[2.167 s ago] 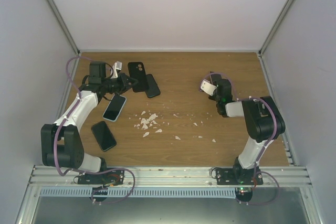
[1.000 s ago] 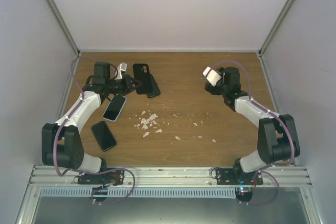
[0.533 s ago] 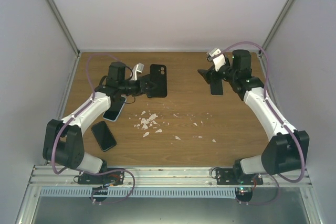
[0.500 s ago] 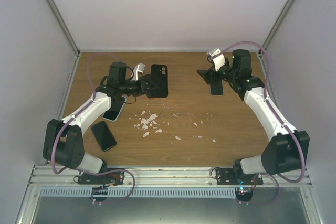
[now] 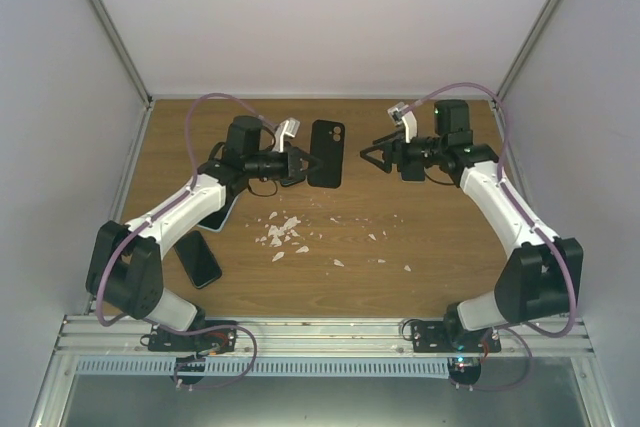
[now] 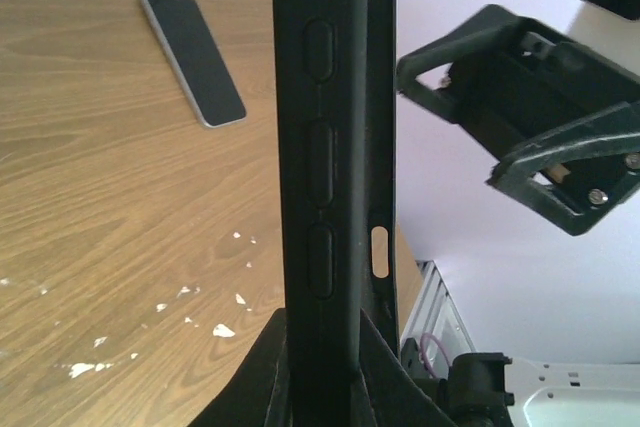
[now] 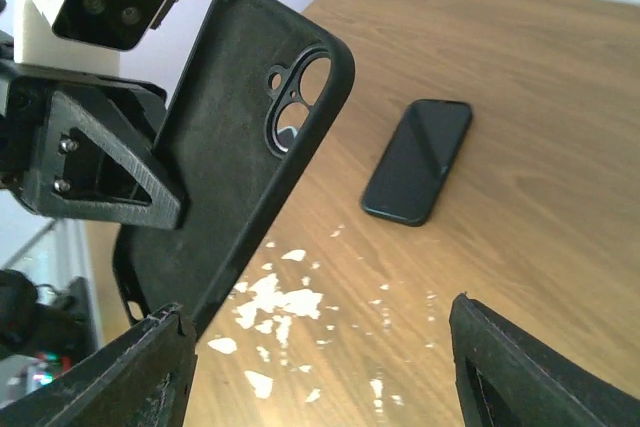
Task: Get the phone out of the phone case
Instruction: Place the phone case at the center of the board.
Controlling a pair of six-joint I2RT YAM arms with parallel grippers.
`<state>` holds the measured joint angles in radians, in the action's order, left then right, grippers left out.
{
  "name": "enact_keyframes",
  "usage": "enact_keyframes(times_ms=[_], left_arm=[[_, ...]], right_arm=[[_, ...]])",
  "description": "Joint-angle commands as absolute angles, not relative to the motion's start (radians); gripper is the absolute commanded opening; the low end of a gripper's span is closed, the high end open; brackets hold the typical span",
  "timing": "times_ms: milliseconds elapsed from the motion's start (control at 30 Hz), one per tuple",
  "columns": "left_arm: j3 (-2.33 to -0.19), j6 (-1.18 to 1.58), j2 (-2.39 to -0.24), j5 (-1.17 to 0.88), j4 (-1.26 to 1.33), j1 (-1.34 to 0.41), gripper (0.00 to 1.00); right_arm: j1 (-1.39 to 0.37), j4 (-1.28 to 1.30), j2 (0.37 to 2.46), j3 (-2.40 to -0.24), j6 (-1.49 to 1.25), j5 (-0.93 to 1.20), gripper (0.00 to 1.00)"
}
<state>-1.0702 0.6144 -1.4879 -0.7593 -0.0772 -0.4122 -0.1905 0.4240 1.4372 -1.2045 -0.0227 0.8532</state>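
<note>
Over wooden table [image 5: 440,237] littered with white crumbs [image 5: 281,231], inside white walls [image 5: 320,17]: left gripper [image 5: 305,162] clamped on case [image 5: 327,153], right gripper [image 5: 370,157] agape.

The left arm [image 5: 165,222] extends from its near-left base toward the far centre, with the wrist turned to the right. The left gripper [image 5: 300,160] is clamped on one edge of the phone case [image 5: 326,154] and holds it upright and raised. The right arm [image 5: 505,202] reaches far, then bends left at the wrist. The right gripper [image 5: 368,157] points left toward the left gripper. Its fingers are spread wide and grip nothing, near the left gripper but apart from it.
</note>
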Motion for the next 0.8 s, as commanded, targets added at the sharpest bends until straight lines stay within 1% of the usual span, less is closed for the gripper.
enact_keyframes(times_ms=[0,233,467,567,667,767], left_arm=[[-1.113,0.591,-1.488,-0.765,-0.003,-0.446,0.0],[-1.118,0.575,-1.48,-0.777,0.03,-0.472,0.0],[-1.11,0.578,-1.474,-0.815,0.057,-0.483,0.0],[-1.105,0.58,-1.47,-0.845,0.081,-0.489,0.0],[-1.102,0.577,-1.468,-0.851,0.085,-0.497,0.0],[-1.098,0.57,-1.469,-0.844,0.077,-0.498,0.0]], right_arm=[[-0.187,0.399,1.457,-1.204,-0.15,0.981,0.7],[-0.204,0.346,1.474,-1.206,-0.226,1.061,0.69],[-0.226,0.331,1.499,-1.206,-0.246,1.082,0.64],[-0.236,0.318,1.505,-1.204,-0.256,1.09,0.6],[-0.242,0.306,1.509,-1.204,-0.272,1.106,0.53],[-0.243,0.297,1.507,-1.198,-0.28,1.121,0.38]])
